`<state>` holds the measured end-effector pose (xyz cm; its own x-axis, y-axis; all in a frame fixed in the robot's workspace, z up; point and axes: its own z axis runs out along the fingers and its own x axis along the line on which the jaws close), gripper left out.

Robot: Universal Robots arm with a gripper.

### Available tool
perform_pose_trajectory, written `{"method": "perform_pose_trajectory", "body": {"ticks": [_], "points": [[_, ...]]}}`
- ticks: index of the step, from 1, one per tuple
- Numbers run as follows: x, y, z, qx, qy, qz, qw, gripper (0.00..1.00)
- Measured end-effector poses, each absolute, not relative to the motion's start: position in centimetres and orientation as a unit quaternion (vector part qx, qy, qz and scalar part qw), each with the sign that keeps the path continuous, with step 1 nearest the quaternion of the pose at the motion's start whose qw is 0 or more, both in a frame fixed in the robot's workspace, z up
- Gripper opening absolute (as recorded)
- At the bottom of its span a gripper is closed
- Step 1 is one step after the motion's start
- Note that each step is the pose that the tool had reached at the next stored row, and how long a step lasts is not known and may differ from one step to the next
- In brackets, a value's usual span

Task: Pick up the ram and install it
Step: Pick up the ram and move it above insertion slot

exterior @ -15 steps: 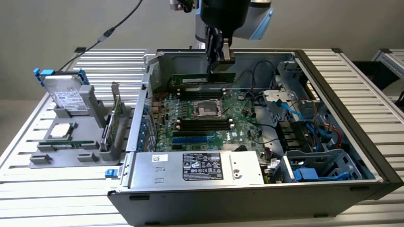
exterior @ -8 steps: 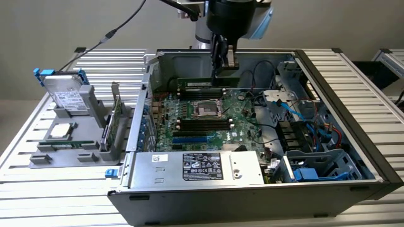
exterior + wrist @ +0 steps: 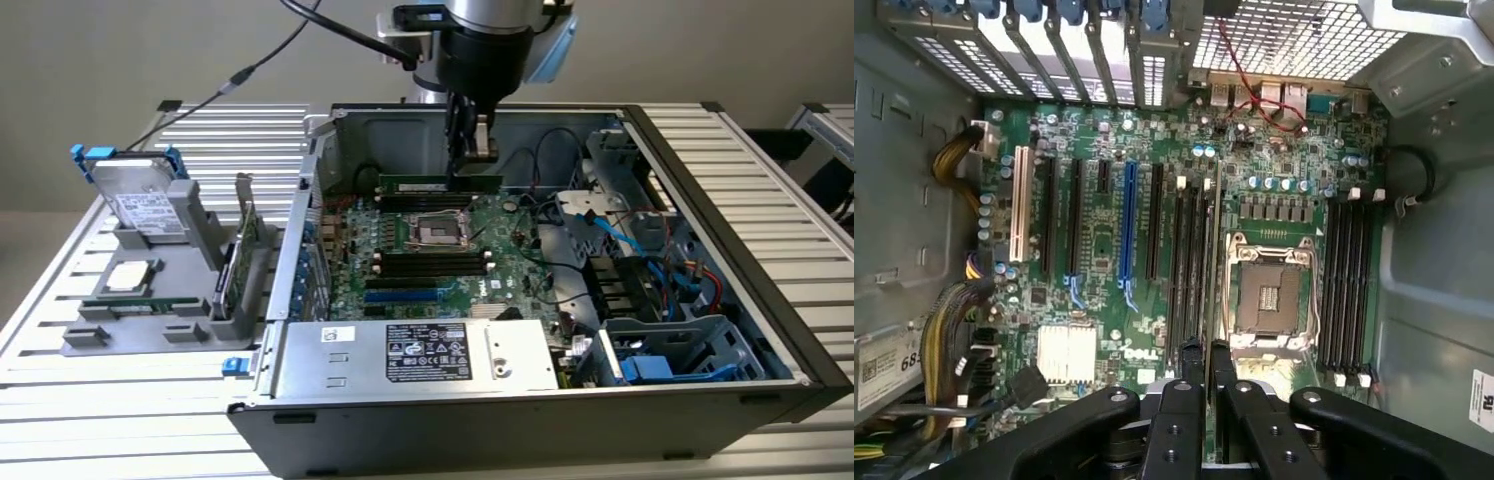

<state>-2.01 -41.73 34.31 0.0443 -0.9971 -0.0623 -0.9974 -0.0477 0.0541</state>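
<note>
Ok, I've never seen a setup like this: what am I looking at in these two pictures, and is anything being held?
A single robot arm works over an open computer case on a slatted metal table. One picture comes from a camera standing off the arm; the other from a camera on its wrist, looking down past the hand at the green circuit board. The hand is shut on a thin green memory stick, held over the board's black slots near the processor socket. At the exterior view's left, a grey holder carries a drive and an upright card.
</note>
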Motion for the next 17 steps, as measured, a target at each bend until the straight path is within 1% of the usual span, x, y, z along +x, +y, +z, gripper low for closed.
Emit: {"method": "perform_pose_trajectory", "body": {"ticks": [10,17], "points": [[-2.0,-40.5,32.9,-0.721,0.692,0.032,-0.008,0.13],[-2.0,-39.9,32.6,-0.721,0.692,0.030,-0.009,0.13]]}}
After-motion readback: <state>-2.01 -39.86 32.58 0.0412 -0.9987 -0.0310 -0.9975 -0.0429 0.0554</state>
